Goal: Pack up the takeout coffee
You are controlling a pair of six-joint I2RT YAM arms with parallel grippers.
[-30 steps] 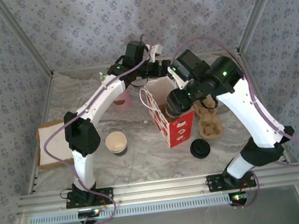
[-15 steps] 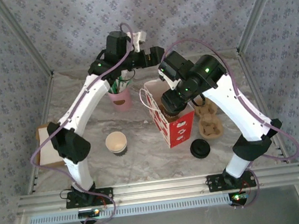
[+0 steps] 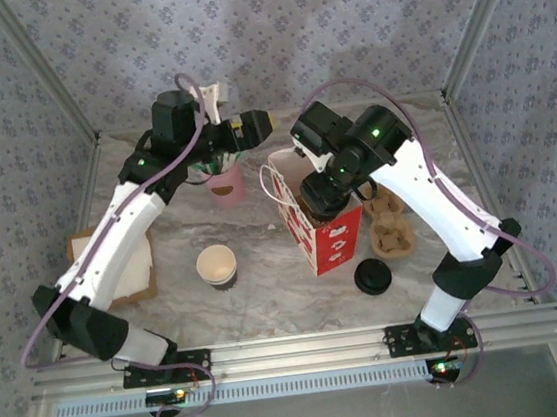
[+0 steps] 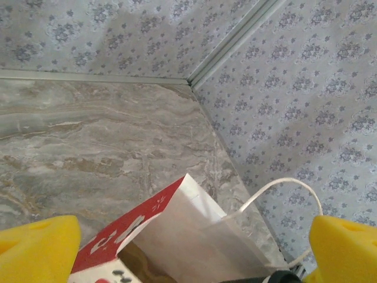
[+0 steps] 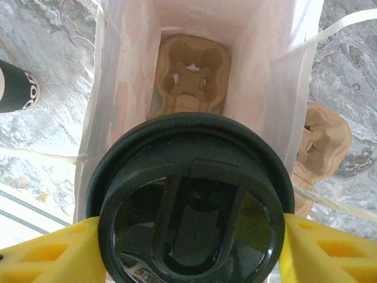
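The takeout coffee (image 3: 217, 266), a small open paper cup with a cream inside and a dark wall, stands on the marble table left of the red-and-white bag (image 3: 323, 226); its dark wall shows in the right wrist view too (image 5: 15, 88). My right gripper (image 3: 322, 195) hangs over the bag's open mouth, shut on another cup with a black lid (image 5: 191, 218). A cardboard carrier (image 5: 189, 76) lies at the bottom of the bag. My left gripper (image 3: 249, 124) is raised behind the bag (image 4: 177, 236), open and holding nothing.
A loose black lid (image 3: 373, 276) lies in front of the bag. Cardboard carriers (image 3: 391, 226) sit to its right. A pink cup of sticks (image 3: 225, 184) stands at the back left. A flat box (image 3: 140, 270) lies at the left edge. Patterned walls enclose the table.
My left arm has swung back and left, away from the bag's rim, and its jaws have spread wider. My right gripper stays over the bag with the lidded cup.
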